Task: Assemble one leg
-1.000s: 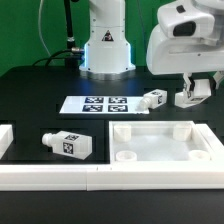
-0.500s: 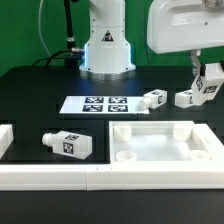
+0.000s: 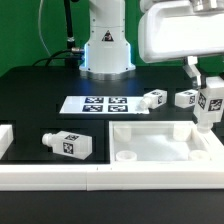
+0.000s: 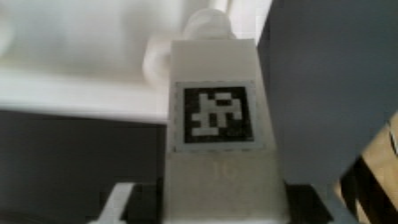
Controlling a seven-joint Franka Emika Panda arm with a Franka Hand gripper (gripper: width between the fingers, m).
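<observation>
My gripper [image 3: 204, 84] is shut on a leg [image 3: 209, 106], a chunky white peg with a black-and-white tag, held upright just above the far right corner of the large white square panel [image 3: 160, 131]. In the wrist view the leg [image 4: 217, 100] fills the middle, gripped between the two fingers [image 4: 128, 200], with the panel's white surface behind it. Three more legs lie on the black table: one [image 3: 155, 99] and another [image 3: 186, 98] behind the panel, and one [image 3: 68, 146] at the exterior view's left.
The marker board [image 3: 100, 104] lies flat behind the panel. A white rail [image 3: 50, 178] runs along the front edge, with a white block [image 3: 5, 136] at the far left. The robot base [image 3: 105, 45] stands at the back.
My gripper has carried the leg from the table at the right, lifting it and bringing it toward the panel's far right corner, now held upright.
</observation>
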